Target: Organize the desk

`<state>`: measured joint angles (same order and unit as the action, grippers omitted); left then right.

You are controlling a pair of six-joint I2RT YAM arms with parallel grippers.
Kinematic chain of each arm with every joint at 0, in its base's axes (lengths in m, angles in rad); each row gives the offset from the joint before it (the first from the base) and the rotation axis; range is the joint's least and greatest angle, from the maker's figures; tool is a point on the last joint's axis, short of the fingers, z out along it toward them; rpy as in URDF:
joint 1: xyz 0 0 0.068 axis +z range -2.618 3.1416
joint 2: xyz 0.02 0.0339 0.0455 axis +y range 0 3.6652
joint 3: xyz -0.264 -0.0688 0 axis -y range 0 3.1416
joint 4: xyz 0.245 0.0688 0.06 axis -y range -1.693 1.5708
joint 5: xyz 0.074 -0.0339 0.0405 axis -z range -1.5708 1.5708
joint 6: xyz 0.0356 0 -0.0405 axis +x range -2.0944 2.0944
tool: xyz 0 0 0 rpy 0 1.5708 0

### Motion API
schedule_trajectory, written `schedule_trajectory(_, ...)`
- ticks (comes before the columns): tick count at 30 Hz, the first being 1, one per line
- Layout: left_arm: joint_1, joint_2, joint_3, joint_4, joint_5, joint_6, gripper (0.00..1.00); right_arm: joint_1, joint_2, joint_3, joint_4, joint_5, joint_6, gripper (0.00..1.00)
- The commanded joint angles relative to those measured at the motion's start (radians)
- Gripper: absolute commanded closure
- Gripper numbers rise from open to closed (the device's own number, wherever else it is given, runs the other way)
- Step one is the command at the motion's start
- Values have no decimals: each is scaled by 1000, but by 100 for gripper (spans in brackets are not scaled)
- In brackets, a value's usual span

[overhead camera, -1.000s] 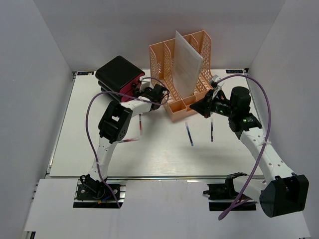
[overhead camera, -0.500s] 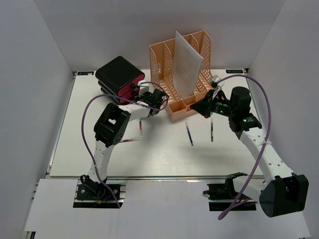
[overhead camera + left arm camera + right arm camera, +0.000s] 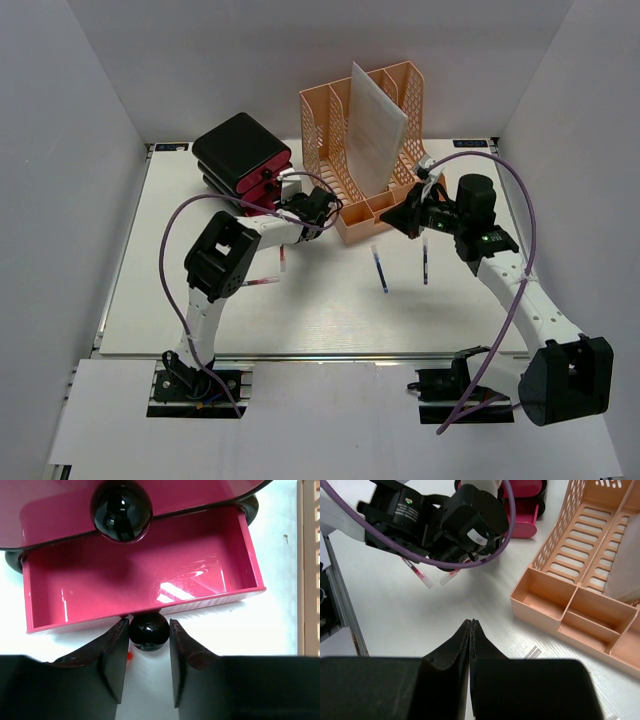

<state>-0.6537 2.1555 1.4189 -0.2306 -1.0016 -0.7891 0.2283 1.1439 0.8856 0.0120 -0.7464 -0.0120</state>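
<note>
The white desk (image 3: 200, 310) fills the middle of the overhead view. Toward its upper left, the left gripper (image 3: 146, 626) grasps the black knob (image 3: 148, 632) of an open pink drawer (image 3: 140, 575). The right gripper (image 3: 471, 624), clenched on nothing, hovers beside the orange organizer (image 3: 322, 130) at upper centre.

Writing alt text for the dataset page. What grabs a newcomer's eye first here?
The tall peach file organizer stands at the far edge of the desk, with a white sheet upright in it. Left of it, the black-and-pink drawer unit has a pink drawer open, and the left gripper is clamped on its black knob. The right gripper hangs shut and empty before the organizer, with loose pens nearby.
</note>
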Motion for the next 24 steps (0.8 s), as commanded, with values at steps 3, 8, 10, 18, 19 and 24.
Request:
schedule_trajectory(3,-7,-77,-47,-84,115,-12,40,-4,10,12,2,-7,-58,89)
schedule_trajectory(8,-7,-166,-101,-52,214,33,33,-15,13,9,-1,-8,-75,74)
schedule_trajectory(10,-7,-195,-126,-36,244,57,32,-26,16,9,-9,-22,-101,68)
schedule_trajectory(18,-26,-416,-236,48,446,186,40,-58,25,-2,-9,-38,-140,64)
schedule_trajectory(19,-26,-443,-253,59,486,235,48,-63,27,-2,-9,-39,-141,65)
schedule_trajectory(24,-17,-629,-420,119,791,451,87,-90,37,-4,-6,-37,-140,72)
